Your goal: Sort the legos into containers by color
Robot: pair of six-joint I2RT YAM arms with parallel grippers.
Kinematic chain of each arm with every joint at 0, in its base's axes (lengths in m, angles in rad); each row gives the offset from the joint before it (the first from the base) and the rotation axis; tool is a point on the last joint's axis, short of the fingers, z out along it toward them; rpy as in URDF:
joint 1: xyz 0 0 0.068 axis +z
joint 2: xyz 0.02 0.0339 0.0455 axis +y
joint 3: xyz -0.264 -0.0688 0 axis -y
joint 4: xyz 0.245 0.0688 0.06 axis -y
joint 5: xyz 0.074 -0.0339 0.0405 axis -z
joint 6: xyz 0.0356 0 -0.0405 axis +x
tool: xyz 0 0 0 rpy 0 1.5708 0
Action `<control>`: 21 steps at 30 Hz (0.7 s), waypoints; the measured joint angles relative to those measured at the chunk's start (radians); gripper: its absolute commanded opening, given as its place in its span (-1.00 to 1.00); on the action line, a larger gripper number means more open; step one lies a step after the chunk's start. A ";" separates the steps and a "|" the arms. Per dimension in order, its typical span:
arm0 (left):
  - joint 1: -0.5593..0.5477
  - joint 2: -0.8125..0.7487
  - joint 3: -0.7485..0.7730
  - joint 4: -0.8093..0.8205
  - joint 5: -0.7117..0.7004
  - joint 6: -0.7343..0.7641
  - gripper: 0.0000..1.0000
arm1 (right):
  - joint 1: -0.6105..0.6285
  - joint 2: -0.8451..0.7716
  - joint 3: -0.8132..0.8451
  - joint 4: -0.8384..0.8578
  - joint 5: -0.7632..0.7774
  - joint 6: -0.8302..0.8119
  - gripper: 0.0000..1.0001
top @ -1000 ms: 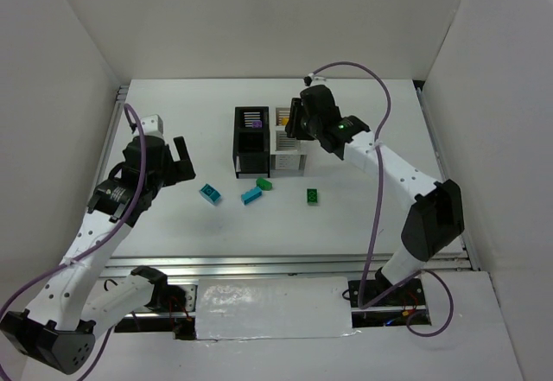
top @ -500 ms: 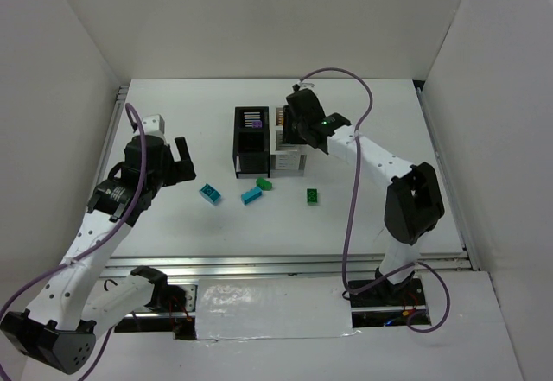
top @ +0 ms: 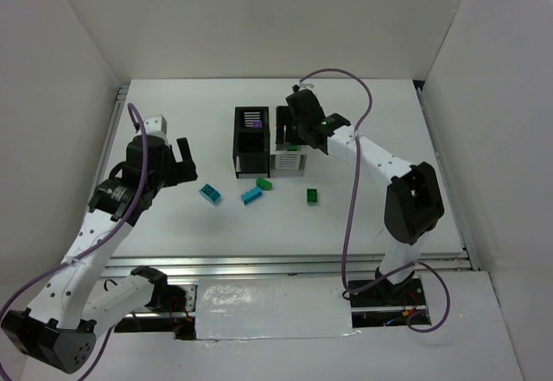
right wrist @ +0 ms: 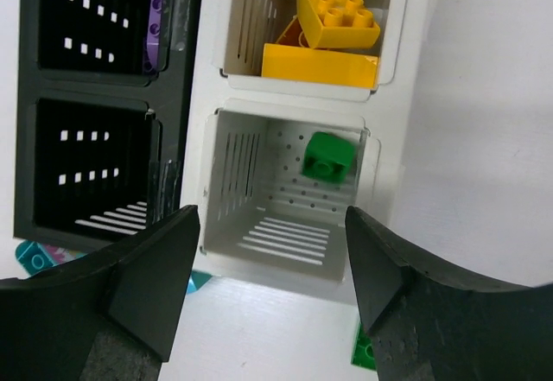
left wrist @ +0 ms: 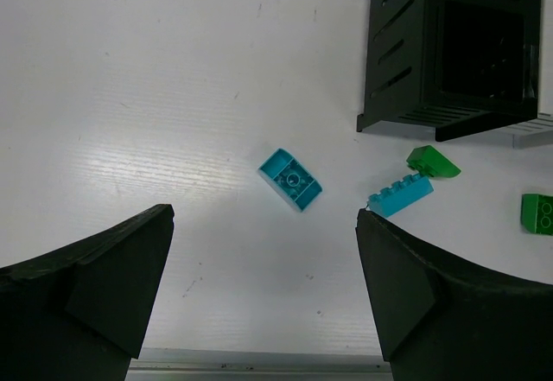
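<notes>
Right wrist view shows the right gripper [right wrist: 270, 264] spread and empty above the near white slatted plastic box [right wrist: 276, 234], inside which a green plastic brick [right wrist: 328, 158] shows by the far right corner; the white box behind [right wrist: 249, 18] holds yellow-orange bricks [right wrist: 337, 9], and a purple brick [right wrist: 156, 22] sits in the far black slatted box [right wrist: 95, 18]. Over the white counter [left wrist: 130, 96], the left gripper [left wrist: 263, 251] is spread and empty above a teal-blue brick [left wrist: 290, 179], with a longer teal brick [left wrist: 400, 195], a green wedge [left wrist: 433, 162] just beside it and another green brick [left wrist: 539, 213] loose nearby.
</notes>
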 measured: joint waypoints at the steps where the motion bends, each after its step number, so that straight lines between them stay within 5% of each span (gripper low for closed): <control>1: 0.000 0.000 -0.002 0.001 0.002 0.000 0.99 | 0.000 -0.011 -0.009 0.002 -0.002 0.000 0.51; 7: 0.000 -0.001 -0.004 0.000 0.006 0.000 0.99 | 0.000 -0.127 -0.045 -0.013 0.029 0.009 0.48; 14: 0.000 -0.002 -0.006 0.000 0.009 0.000 0.99 | 0.001 -0.359 -0.296 -0.076 0.058 0.075 0.44; 21: 0.000 -0.002 -0.006 0.000 0.011 0.000 0.99 | 0.032 -0.415 -0.464 -0.119 0.074 0.147 0.48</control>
